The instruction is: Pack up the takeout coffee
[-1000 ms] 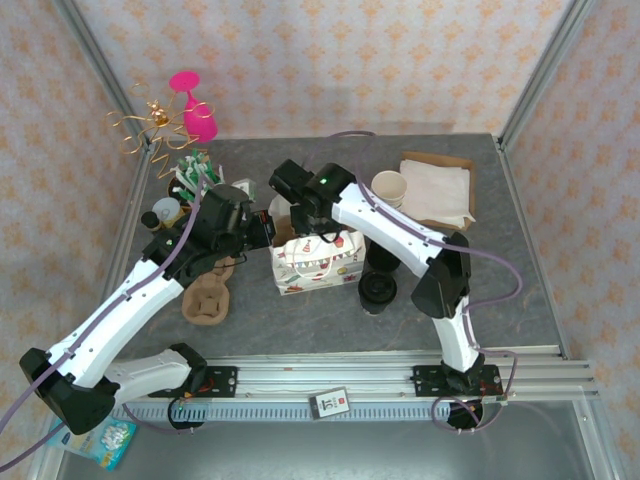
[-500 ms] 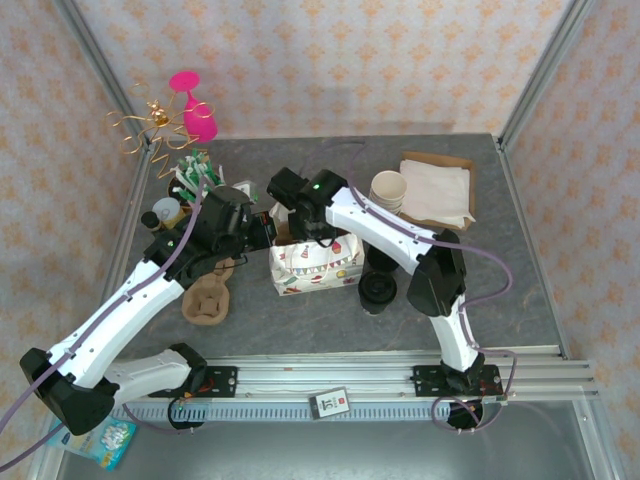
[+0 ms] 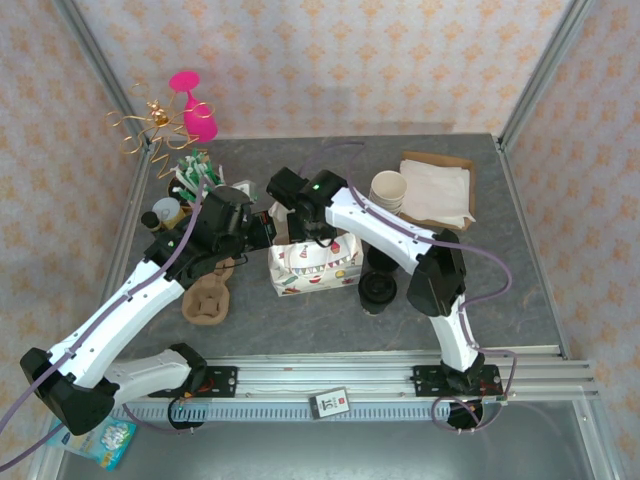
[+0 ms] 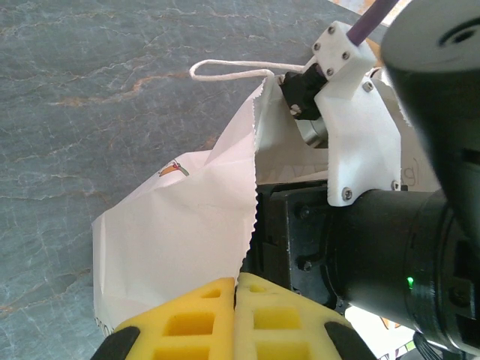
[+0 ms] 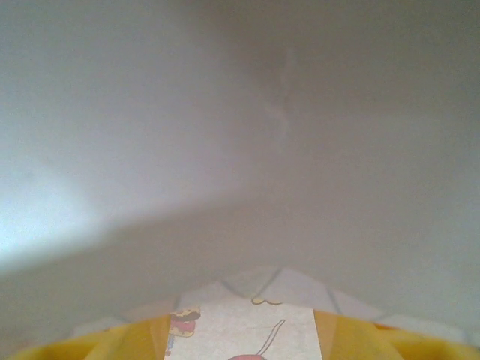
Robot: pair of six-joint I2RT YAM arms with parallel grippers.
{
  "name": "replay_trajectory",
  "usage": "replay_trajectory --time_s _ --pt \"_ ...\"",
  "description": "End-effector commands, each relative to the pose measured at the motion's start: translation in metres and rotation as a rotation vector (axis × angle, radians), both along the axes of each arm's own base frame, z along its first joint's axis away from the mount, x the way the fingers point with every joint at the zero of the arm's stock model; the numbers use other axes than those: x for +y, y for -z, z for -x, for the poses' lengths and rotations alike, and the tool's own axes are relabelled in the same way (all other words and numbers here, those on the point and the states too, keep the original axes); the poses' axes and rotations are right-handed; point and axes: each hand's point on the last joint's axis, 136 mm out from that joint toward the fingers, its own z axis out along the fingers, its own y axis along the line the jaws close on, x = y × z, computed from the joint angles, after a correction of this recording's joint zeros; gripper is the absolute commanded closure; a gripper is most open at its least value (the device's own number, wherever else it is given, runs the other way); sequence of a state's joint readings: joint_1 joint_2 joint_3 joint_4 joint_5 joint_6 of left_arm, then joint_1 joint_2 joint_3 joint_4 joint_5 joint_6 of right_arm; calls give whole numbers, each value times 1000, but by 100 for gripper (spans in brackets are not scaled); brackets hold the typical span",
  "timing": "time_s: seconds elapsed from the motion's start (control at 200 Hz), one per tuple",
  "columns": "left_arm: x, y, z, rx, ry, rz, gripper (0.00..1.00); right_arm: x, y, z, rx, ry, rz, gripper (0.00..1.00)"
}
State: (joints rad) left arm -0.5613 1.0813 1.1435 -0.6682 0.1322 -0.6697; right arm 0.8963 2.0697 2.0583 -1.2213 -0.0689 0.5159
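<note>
A white paper bag (image 3: 312, 266) with printed bunting stands mid-table, its mouth open. My left gripper (image 3: 268, 232) is shut on the bag's serrated left rim (image 4: 255, 217), and its yellow fingers (image 4: 196, 315) pinch the paper. My right gripper (image 3: 304, 226) reaches down inside the bag. It is open, its yellow fingertips (image 5: 105, 343) spread, with just the bag's printed paper between them. A dark cup with a black lid, seemingly the takeout coffee (image 3: 378, 289), stands just right of the bag, apart from both grippers. Another dark round stack (image 3: 379, 260) sits behind it.
Lidless cream cups (image 3: 388, 188) are stacked at the back right, beside white napkins (image 3: 438, 190). A brown cup carrier (image 3: 207, 298) lies left of the bag. A pink glass (image 3: 195, 112), a gold wire ornament (image 3: 148, 122) and a sachet box (image 3: 192, 172) crowd the back left.
My right gripper has moved down into the bag. The left gripper keeps its hold on the rim.
</note>
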Motion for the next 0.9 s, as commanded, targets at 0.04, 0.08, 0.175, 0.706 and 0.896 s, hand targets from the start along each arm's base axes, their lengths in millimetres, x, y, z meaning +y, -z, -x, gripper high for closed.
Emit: replay_trajectory --time_s 0.04,0.08,0.175,0.706,0.896 --pt "14 8 1 16 -58 -41 100 7 -10 7 13 -22 -9 40" --pt "15 7 0 14 -63 -42 100 8 -17 7 2 -22 -20 37" --pt "18 9 0 14 -80 -52 100 9 -31 6 -19 -26 -39 33" --pt "38 5 2 4 -171 -90 100 5 -101 15 -115 -81 -178 9" --pt "40 6 3 7 -174 -105 100 1 -116 15 -160 -97 -198 7"
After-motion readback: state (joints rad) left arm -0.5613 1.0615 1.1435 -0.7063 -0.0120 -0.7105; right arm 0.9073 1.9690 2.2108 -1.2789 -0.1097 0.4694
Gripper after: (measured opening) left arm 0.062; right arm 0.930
